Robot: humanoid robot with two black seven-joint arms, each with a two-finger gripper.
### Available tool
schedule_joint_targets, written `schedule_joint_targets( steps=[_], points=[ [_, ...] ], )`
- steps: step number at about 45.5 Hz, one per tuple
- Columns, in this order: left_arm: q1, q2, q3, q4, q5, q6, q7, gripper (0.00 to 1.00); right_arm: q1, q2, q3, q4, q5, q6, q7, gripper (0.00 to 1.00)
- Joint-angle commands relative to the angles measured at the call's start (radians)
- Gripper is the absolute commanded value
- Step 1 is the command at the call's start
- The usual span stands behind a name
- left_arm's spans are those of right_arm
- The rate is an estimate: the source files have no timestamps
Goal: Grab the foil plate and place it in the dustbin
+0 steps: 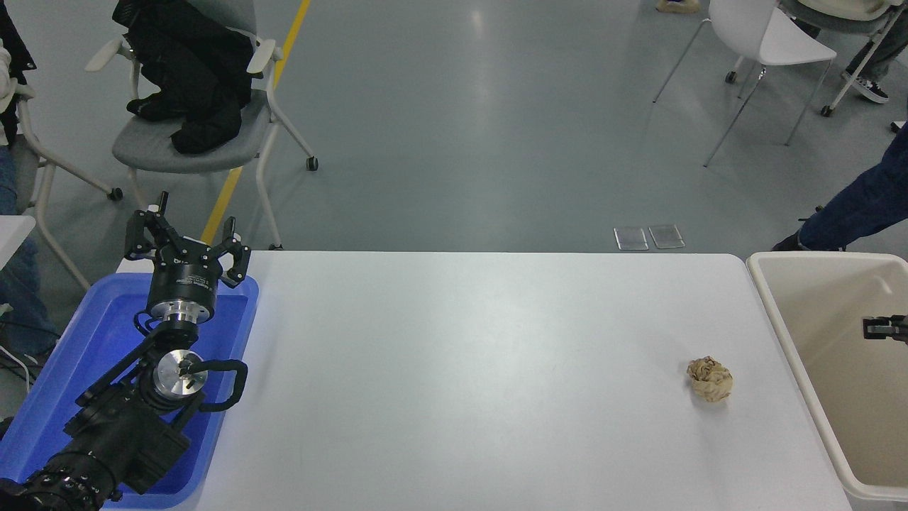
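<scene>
The dustbin (pixel 786 323), a large cream bin with a tan inside, stands off the table's right end. The foil plate is out of view; the part of the bin's inside that shows holds nothing. Only a small black tip of my right gripper (pixel 885 328) pokes in from the right edge, above the bin's inside, with no foil on it. My left gripper (pixel 188 240) is parked at the lower left over the far end of a blue tray, open and holding nothing.
A crumpled brown paper ball (pixel 710 379) lies on the white table (pixel 468 369) near its right end. The blue tray (pixel 85 355) sits at the table's left end. Chairs and a person's leg (pixel 855 209) are on the floor beyond.
</scene>
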Motion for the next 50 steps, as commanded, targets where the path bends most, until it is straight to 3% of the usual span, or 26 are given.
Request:
schedule_joint_targets(
  steps=[1, 12, 18, 23, 41, 50],
  points=[
    [0.000, 0.000, 0.001, -0.001, 0.000, 0.000, 0.000, 0.99, 0.195, -0.073, 0.006, 0.372, 0.018, 0.012, -0.012, 1.00],
    [0.000, 0.000, 0.003, -0.001, 0.000, 0.000, 0.002, 0.99, 0.439, -0.113, -0.029, 0.687, 0.061, 0.120, -0.012, 1.00],
    [0.000, 0.000, 0.003, -0.001, 0.002, 0.000, 0.002, 0.99, 0.678, -0.104, -0.187, 0.831, 0.178, 0.195, -0.011, 1.00],
    [0.000, 0.000, 0.001, -0.001, 0.000, 0.000, 0.002, 0.99, 0.871, -0.044, -0.287, 0.947, 0.297, 0.232, -0.011, 1.00],
    [0.000, 0.000, 0.001, 0.001, 0.000, 0.000, 0.000, 0.99, 1.328, 0.153, -0.446, 1.244, 0.462, 0.465, -0.011, 1.00],
    [0.002, 0.000, 0.000, -0.001, 0.000, 0.000, 0.000, 0.99, 1.491, 0.319, -0.443, 1.299, 0.623, 0.558, -0.011, 1.00]
  ],
)
